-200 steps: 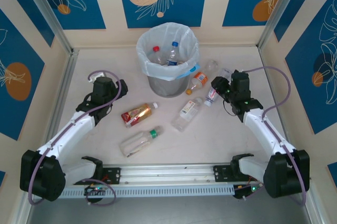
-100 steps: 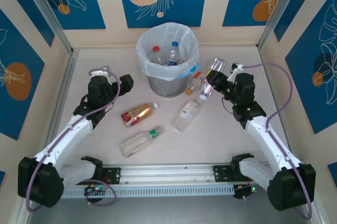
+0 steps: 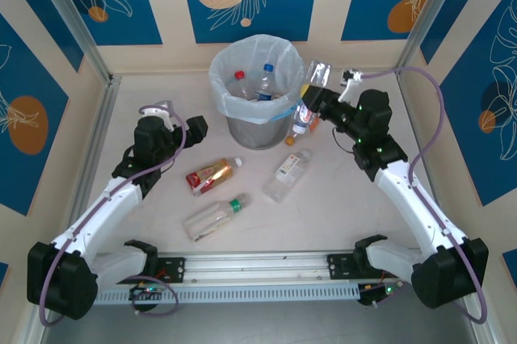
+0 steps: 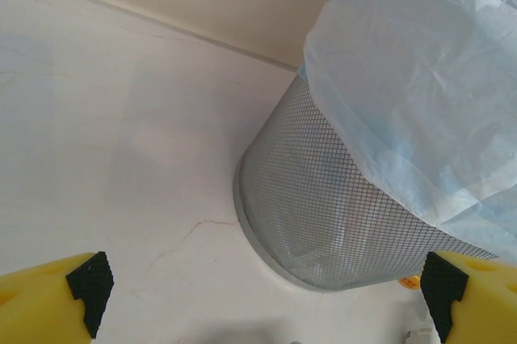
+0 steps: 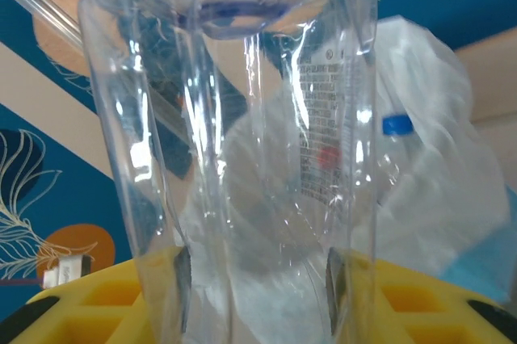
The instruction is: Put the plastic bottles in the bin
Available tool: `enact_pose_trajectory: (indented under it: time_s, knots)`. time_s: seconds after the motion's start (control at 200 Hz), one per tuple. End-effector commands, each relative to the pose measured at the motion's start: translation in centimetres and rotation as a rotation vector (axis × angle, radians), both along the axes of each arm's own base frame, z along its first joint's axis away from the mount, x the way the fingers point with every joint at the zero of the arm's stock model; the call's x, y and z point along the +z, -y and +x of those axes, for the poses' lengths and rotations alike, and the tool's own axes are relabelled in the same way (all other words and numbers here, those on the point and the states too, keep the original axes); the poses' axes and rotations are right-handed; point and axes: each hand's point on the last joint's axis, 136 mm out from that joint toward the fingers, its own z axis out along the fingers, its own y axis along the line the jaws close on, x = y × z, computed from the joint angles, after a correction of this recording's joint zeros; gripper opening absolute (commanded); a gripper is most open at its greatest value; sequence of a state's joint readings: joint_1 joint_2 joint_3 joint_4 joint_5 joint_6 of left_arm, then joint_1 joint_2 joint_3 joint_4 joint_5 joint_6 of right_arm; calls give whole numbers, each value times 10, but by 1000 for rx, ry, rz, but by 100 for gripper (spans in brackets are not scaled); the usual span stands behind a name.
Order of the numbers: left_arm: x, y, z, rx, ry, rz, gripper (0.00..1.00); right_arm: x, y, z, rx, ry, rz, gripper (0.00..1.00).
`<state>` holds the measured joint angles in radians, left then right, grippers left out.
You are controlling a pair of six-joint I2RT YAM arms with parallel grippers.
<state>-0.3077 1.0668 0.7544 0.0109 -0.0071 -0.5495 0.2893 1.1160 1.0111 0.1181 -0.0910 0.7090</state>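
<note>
- Bin [image 3: 257,122]: grey mesh, white bag liner, standing at the 12 o'clock end of the table [image 3: 363,215]. Two bottles inside, a red-cap bottle [image 3: 239,77] and a blue-cap bottle [image 3: 267,70].
- Right gripper [image 3: 317,102]: raised off the table at the bin's 3 o'clock, just beside the rim. Its yellow fingers [image 5: 121,304] are clamped on either side of a clear held bottle [image 3: 317,74]. In the right wrist view the held bottle [image 5: 258,142] stands between them, with the bag behind it.
- Left gripper [image 3: 195,127]: at the bin's 8 o'clock, pointing at the bin. In the left wrist view the left gripper [image 4: 262,283] is spread wide with nothing between the fingers, and the bin [image 4: 323,223] is close ahead.
- Red bottle [image 3: 210,175]: lying on the table at the bin's 7 o'clock.
- Green-cap bottle [image 3: 214,217]: lying at the red bottle's 6 o'clock, near it.
- White bottle [image 3: 287,174]: lying at the bin's 5 o'clock.
- A further bottle, with an orange cap, lies under the right gripper.
</note>
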Motion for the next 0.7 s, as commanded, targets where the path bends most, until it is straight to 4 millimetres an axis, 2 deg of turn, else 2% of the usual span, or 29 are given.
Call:
enact_pose_trajectory:
  time_s: [0.0, 0.125, 0.35, 0.54, 0.635, 0.695]
  knots:
    - [-3, -2, -2, -14, -8, 23, 99, 22, -10, 4, 50, 55, -31, 45]
    - [-6, -3, -4, -15, -23, 29, 99, 45, -15, 16, 61, 125, -60, 45]
    - [-12, -4, -6, -15, -41, 39, 99, 63, -22, 57, 33, 168, -125, 43]
    - [-11, -3, -6, -17, -43, 35, 99, 48, -32, 103, 14, 127, -216, 41]
    - [-10, -4, -8, -19, -42, 42, 99, 34, -44, 117, 48, 107, -338, 41]
    - [-10, -6, -8, -13, -43, 49, 99, 25, -44, 129, 11, 94, -423, 41]
